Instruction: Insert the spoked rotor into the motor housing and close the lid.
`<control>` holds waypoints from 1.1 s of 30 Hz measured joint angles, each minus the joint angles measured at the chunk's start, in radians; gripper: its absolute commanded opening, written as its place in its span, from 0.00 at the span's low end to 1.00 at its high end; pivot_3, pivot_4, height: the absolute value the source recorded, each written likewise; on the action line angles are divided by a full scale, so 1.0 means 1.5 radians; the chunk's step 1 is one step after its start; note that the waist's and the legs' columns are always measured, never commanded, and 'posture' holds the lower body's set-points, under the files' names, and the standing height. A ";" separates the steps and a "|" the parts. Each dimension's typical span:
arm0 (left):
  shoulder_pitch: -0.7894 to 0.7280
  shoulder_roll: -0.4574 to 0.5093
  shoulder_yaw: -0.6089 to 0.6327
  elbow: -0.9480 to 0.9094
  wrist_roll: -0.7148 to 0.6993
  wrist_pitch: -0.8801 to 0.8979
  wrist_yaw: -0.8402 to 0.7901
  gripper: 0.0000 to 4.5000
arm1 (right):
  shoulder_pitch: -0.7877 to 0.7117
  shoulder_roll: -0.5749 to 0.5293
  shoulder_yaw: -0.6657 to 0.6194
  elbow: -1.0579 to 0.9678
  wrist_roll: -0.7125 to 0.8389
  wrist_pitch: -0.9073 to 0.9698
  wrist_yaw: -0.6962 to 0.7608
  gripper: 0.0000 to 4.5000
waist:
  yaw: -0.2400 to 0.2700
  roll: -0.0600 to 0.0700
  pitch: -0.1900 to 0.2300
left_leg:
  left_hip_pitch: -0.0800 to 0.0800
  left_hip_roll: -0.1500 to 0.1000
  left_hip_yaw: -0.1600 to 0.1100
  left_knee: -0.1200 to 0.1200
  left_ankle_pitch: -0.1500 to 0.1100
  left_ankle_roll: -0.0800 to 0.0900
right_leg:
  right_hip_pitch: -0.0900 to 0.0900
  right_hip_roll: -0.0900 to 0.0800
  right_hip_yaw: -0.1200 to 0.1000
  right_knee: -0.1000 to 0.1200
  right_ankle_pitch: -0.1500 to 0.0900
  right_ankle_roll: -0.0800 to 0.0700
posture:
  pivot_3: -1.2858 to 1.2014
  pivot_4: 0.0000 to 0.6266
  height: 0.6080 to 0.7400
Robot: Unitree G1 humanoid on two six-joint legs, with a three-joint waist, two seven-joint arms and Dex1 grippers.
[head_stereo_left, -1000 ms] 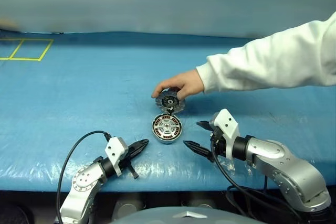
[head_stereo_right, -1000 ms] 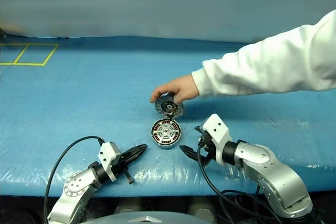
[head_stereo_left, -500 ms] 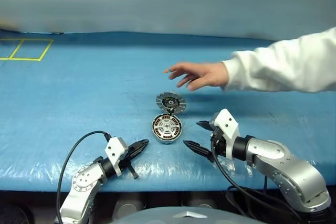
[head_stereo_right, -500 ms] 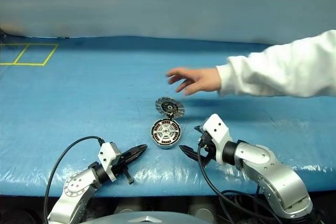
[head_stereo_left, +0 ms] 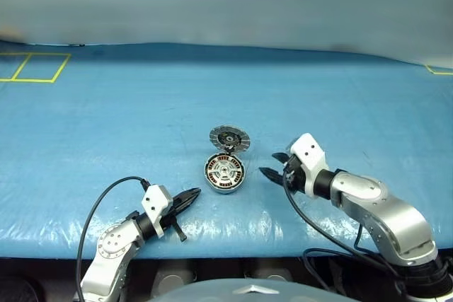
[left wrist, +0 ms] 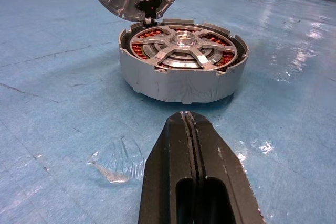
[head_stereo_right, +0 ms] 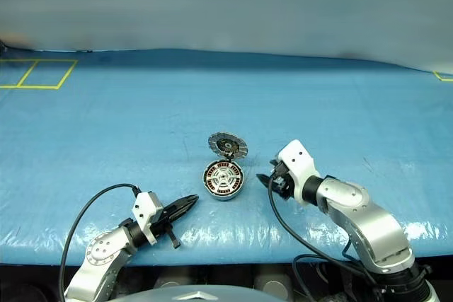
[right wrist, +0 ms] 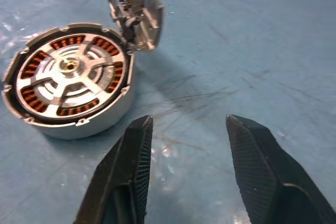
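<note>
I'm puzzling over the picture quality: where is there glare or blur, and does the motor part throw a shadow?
Left eye view: the blue table cover shines with white glare along its near edge, and the far background is soft. Left wrist view: bright glints lie on the cover beside the motor housing, with a soft shadow at its base. Right wrist view: the raised lid throws a shadow across the cover.

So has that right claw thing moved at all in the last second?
Yes. The right gripper has moved forward a little, still beside the motor housing, which stayed put. Its fingers also stand closer together than before.
</note>
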State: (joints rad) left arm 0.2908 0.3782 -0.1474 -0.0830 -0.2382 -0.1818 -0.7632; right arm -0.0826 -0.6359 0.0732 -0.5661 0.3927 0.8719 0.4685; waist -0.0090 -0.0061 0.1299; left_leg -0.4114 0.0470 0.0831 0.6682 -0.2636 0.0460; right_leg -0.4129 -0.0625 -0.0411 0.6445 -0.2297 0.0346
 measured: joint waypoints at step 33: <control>-0.009 -0.013 -0.002 -0.003 0.001 -0.004 0.001 0.00 | -0.441 0.212 0.043 0.634 0.009 -0.088 0.288 0.00 | -0.002 0.001 0.001 | 0.000 0.000 0.001 -0.001 0.000 0.000 | -0.001 0.001 0.000 0.000 0.003 0.005 | 0.52 0.24 1.00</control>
State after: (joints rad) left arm 0.2774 0.3585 -0.1500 -0.0879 -0.2360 -0.1874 -0.7620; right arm -0.7439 -0.3174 0.1380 0.3846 0.4055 0.7396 0.9007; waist -0.0121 -0.0042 0.1309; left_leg -0.4121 0.0473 0.0844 0.6674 -0.2635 0.0461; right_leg -0.4137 -0.0617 -0.0408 0.6451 -0.2249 0.0419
